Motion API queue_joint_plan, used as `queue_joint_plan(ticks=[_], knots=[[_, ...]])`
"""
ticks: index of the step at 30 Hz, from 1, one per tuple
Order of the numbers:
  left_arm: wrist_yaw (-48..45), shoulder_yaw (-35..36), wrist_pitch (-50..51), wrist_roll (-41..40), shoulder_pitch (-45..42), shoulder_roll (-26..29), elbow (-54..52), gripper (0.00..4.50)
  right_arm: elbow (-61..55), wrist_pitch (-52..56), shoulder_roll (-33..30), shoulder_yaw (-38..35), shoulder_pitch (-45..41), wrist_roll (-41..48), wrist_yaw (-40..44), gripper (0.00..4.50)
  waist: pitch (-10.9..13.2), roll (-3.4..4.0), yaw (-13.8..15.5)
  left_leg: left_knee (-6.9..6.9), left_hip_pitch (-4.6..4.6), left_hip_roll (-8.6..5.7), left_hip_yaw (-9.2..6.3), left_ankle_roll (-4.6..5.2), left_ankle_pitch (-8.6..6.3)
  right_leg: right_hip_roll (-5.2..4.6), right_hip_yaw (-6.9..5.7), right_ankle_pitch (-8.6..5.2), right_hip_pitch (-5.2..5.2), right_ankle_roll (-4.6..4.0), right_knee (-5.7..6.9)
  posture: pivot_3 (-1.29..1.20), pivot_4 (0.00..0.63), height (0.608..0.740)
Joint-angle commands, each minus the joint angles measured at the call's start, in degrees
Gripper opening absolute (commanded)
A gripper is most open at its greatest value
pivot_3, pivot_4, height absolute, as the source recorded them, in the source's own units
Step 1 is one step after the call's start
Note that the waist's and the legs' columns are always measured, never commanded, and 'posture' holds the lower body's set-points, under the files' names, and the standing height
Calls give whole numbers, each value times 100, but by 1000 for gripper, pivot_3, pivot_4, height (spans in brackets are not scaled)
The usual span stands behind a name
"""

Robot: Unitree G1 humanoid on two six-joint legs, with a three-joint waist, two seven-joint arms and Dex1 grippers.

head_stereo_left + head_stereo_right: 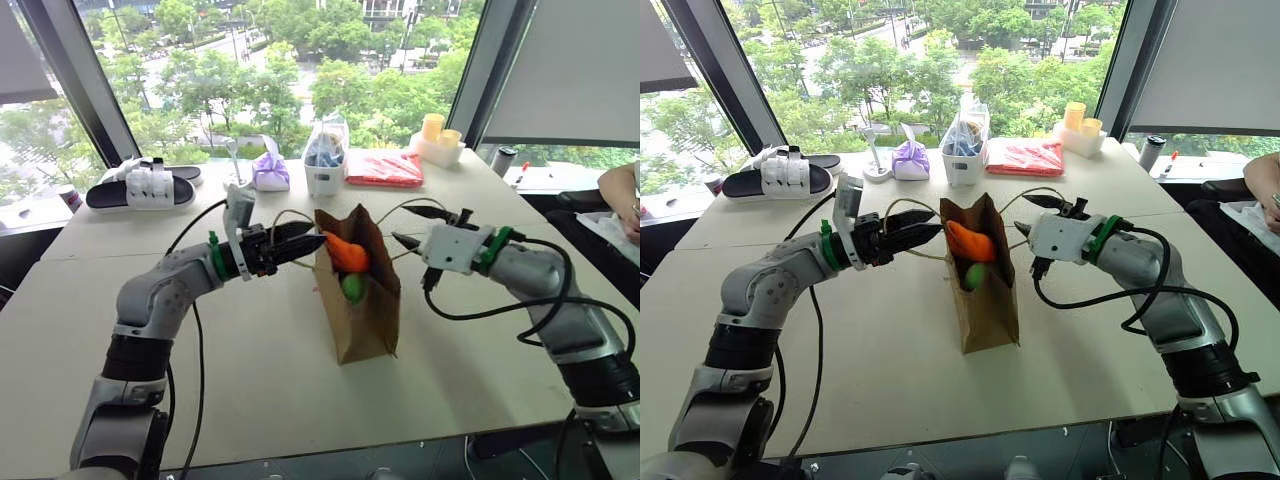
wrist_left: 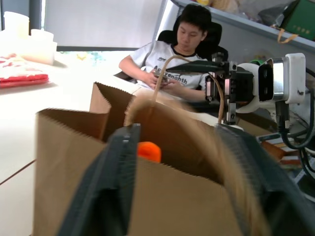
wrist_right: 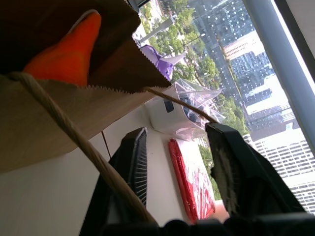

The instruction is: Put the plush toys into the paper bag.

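**Both plush toys sit in the paper bag, hands released on either side**

The brown paper bag stands upright near the middle of the bench, its mouth open. The orange plush toy pokes out at the top of the opening, and the lime green plush toy lies just below it, inside the bag.

The left hand hovers level at the bag's left rim, its 2 fingers spread apart and gripping nothing; a cord handle arches near them. The right hand faces the bag from the other side, its fingers also parted and empty, with the other cord handle running past them.

Along the bench's far edge lie a purple tied pouch, a clear bag in a white container, a flat red packet and a pair of slippers. A seated person shows in the left wrist view.
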Motion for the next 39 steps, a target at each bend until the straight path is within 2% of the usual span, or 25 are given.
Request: queue_joint_plan(ticks=[1, 2, 7, 13, 19, 23, 27, 32, 38, 39], knots=[[19, 121, 109, -200, -212, -34, -355, 4440, -491, 300, -199, -384, 34, 383, 293, 3949, 0, 0, 1, 1, 0, 0, 1, 0, 0, 0, 0, 0, 1, 0, 0, 0, 150, 740], [18, 164, 150, -236, -226, -23, -378, 4500, -588, 377, -256, -442, 63, 479, 392, 4472, 0, 0, 1, 1, 0, 0, 0, 0, 0, 0, 0, 0, 1, 0, 0, 0, 150, 740], [-82, 399, 451, -410, -242, 472, -722, 4500, -1196, 1161, -653, -822, 46, 1112, 965, 4472, 1, 2, -15, 1, 1, 2, 0, 11, -6, 0, 0, 0, 1, 0, 0, 0, 150, 740], [-129, 602, 744, -609, -51, 1033, -1077, 4500, -1584, 2061, -874, -1213, 8, 1729, 1193, 4472, 1, 2, 2, 2, 2, 4, 0, 39, -22, 0, 0, 0, 4, 0, -1, 0, 150, 740], [-369, 778, 833, -570, 887, 1638, -1367, 4500, -1754, 2929, -1063, -1847, 414, 2301, 1285, 4472, 1, 3, 8, 2, 3, 6, 0, 47, -27, -1, 0, 0, 7, 0, -7, 0, 150, 740], [-274, 1057, 688, -523, 1208, 1809, -1303, 4500, -1843, 3379, -1004, -2159, 738, 2599, 1181, 4472, 1, 2, 17, 4, 2, 7, 0, 47, -27, -1, -1, 0, 8, -1, -7, 0, 150, 740], [-86, 1329, 638, -485, 1416, 1851, -1246, 4500, -2019, 3505, -922, -1988, 1163, 2537, 1015, 4472, 0, 3, 14, 5, 5, 8, 1, 49, -29, -1, -1, 0, 13, -1, -10, 0, 150, 740], [286, 1428, 670, -662, 1461, 1473, -1284, 4500, -1909, 3406, -516, -1584, 1369, 2513, 770, 4472, 0, 3, 17, 8, 6, 8, 0, 48, -28, -2, -2, 0, 14, -1, -9, 0, 150, 740], [173, 469, 438, -156, 2136, 1288, -2019, 4500, -1137, 3282, 46, -1265, 1146, 2668, 704, 4472, -1, 3, 10, 6, 6, 7, 3, 49, -28, -3, 0, 1, 14, -1, -12, 0, 150, 740], [179, 324, 372, -74, 2207, 1229, -2087, 4500, -997, 3262, 131, -1231, 1089, 2703, 715, 4236, 0, 3, 10, 5, 6, 7, 3, 48, -28, -3, 0, 1, 14, -2, -12, 0, 150, 740]])
